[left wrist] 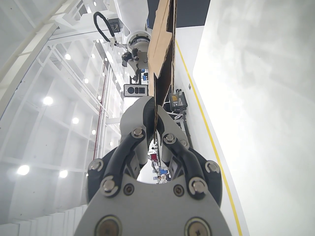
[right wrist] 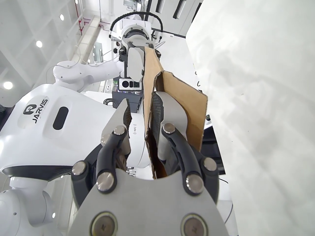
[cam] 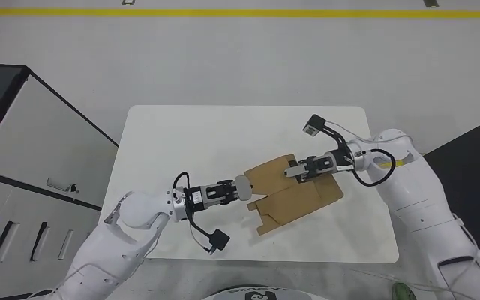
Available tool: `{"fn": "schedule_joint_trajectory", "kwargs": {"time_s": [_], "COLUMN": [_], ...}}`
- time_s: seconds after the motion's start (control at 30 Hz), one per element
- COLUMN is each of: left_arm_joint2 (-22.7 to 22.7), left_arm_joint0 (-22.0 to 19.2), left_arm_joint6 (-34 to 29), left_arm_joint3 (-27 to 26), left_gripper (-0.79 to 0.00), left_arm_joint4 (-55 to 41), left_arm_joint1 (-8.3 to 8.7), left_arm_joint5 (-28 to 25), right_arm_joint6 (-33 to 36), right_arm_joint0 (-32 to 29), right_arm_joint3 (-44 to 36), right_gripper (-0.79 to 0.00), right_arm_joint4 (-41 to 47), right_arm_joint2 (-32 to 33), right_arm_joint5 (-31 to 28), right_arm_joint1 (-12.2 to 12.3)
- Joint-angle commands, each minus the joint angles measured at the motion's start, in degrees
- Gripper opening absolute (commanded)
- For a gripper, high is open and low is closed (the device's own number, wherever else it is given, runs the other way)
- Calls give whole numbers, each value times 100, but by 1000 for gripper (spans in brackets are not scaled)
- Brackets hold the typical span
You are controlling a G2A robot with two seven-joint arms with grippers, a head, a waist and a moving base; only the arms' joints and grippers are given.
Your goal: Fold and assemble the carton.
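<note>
Over the table, left gripper clenches the carton edge; close up, right gripper straddles it, jaws released.

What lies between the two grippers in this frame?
The carton: the top view shows it spanning from the left gripper, shut on its edge, to the right gripper.

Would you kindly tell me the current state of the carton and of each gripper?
carton: unassembled, layers only slightly parted, flaps not folded.
left gripper: shut on the carton's corner.
right gripper: open, one finger between the carton's layers, the other outside.
</note>
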Motion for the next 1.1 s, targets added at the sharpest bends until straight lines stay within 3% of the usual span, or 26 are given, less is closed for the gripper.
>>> {"fn": "schedule_joint_trajectory", "kwargs": {"time_s": [0.0,0.13,0.17,0.2,0.23,0.6,1.07], "left_arm_joint2": [3,1,1,-1,-1,-75,-229], "left_arm_joint0": [9,20,22,23,25,58,213], "left_arm_joint6": [-7,-13,-15,-17,-18,-136,-295], "left_arm_joint3": [-4,-11,-14,-15,-19,-19,-72], "left_gripper": [-785,-785,-563,-188,0,0,0], "left_arm_joint4": [12,25,25,33,32,-114,-140], "left_arm_joint1": [4,12,14,16,18,31,67], "left_arm_joint5": [5,-6,-5,-6,-10,31,6], "right_arm_joint6": [0,0,0,-6,-12,-49,0], "right_arm_joint0": [14,41,46,48,48,29,-18], "right_arm_joint3": [20,68,78,90,104,350,549], "right_gripper": [-785,-785,-785,-785,-785,-785,-785], "right_arm_joint4": [-2,-32,-35,-31,-27,144,1017], "right_arm_joint2": [-25,-63,-69,-71,-71,25,383], "right_arm_joint5": [18,40,36,29,22,-103,-60], "right_arm_joint1": [-1,-6,-8,-9,-10,-9,58]}}
